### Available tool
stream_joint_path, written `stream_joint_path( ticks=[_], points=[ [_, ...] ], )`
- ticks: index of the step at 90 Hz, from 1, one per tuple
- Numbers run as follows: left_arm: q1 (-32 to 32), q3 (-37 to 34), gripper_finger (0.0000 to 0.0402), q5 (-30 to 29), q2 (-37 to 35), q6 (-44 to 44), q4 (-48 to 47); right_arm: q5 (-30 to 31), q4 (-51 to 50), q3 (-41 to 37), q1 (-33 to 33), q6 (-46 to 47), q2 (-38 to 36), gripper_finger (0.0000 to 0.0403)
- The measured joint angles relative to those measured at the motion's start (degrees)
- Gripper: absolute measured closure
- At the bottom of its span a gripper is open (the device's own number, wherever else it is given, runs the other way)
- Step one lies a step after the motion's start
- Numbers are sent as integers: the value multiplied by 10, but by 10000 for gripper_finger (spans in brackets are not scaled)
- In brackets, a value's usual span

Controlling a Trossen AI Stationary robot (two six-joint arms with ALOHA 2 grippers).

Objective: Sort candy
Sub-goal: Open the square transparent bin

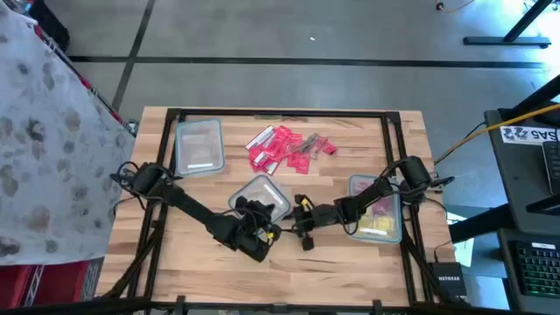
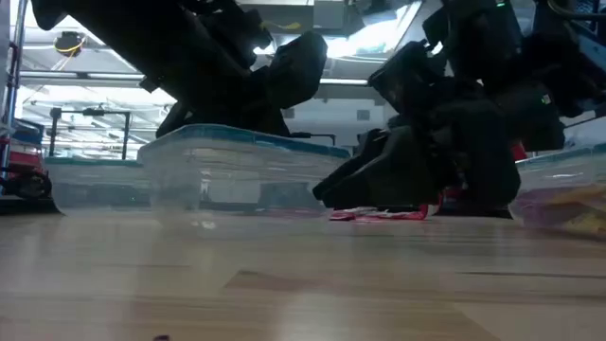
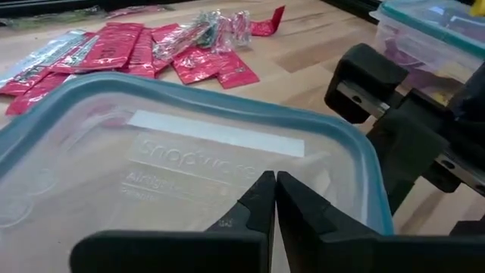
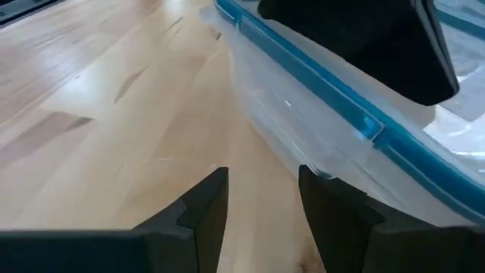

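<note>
The left gripper (image 3: 274,199), fingers pressed together, sits over the lidded middle container (image 1: 262,194); the right gripper (image 4: 261,199), jaws narrowly parted and empty, is beside it. Behind, the candy (image 1: 287,147) lies heaped on the table (image 1: 201,276).

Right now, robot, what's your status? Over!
Left gripper shut, over middle tub's lid. Right gripper open, low beside that tub. Candy pile unsorted, far side. Lid on, blocking.
</note>
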Motion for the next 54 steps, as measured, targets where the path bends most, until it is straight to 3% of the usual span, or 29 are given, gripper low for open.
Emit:
stream_joint_path(
  ticks=[18, 27, 39, 54],
  points=[
    [-1, 0, 401, 0, 0, 0, 4, -31, 42, 5, 22, -37, -39, 253],
    [0, 0, 401, 8, 0, 0, 9, -19, 34, 7, 37, -58, -57, 253],
    [0, 0, 401, 4, 0, 4, 12, 29, -12, 5, 55, -69, -80, 253],
    [0, 0, 401, 4, 0, 9, 16, 142, -115, 2, 86, -69, -114, 253]
  ],
)
